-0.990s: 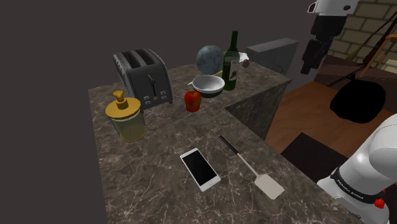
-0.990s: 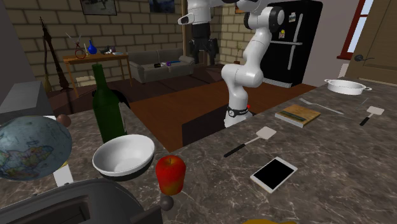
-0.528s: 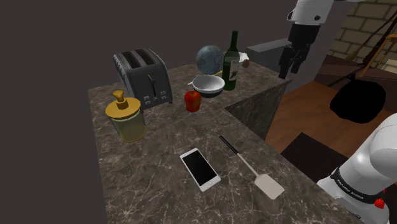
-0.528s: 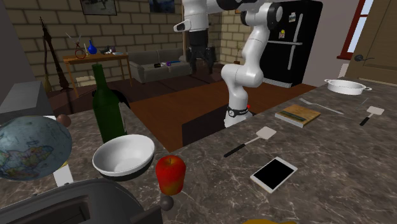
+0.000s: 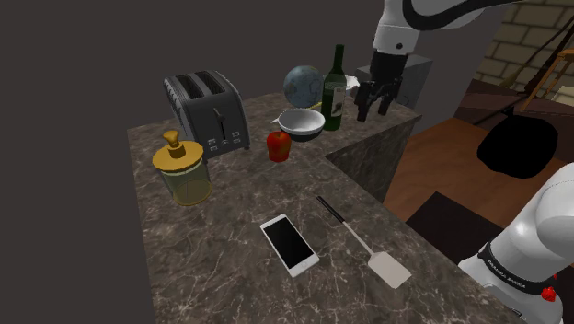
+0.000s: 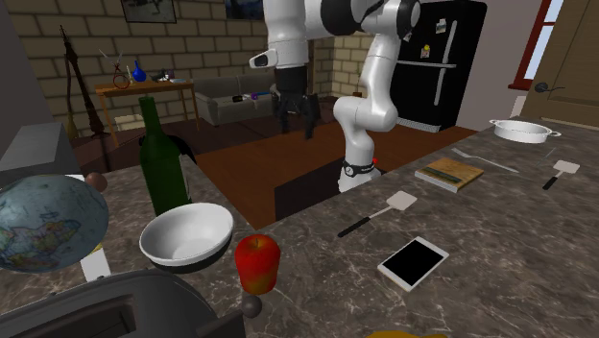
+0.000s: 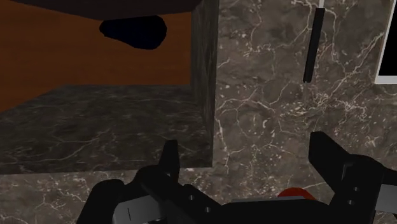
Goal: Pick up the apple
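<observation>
Red apple (image 5: 278,145) is lying ungrasped; wide, empty jaws are being held well apart from it. Approach is judged in hand; lowering around it is being required.

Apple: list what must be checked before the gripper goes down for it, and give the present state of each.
1. Fingers apart: ok. The gripper is open and holds nothing.
2. Apple free on the counter: ok.
3. Gripper above the apple: not ok. It hangs to the shoulder view's right of the bottle.
4. Straight path clear: ok. Nothing stands between gripper and apple.
5. Finger room between apple and bowl: cannot tell.
6. Finger room on the toaster side: ok.
</observation>
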Robot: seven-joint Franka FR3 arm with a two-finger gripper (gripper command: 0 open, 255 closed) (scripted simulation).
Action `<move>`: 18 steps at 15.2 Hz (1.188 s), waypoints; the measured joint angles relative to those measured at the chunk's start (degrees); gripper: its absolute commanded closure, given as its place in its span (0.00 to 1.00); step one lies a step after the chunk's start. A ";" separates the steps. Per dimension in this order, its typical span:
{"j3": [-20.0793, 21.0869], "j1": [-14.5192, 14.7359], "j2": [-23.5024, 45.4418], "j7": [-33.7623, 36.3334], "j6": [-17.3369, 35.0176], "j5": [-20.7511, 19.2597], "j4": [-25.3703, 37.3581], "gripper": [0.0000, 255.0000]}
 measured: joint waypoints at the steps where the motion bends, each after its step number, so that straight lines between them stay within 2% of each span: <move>1: 0.37 0.07 1.62 0.60 1.01 0.10 0.95 0.00; 9: 3.83 1.23 17.39 6.79 9.84 -0.20 10.73 0.00; 18: 5.66 3.63 35.67 14.23 14.55 -3.56 27.27 0.00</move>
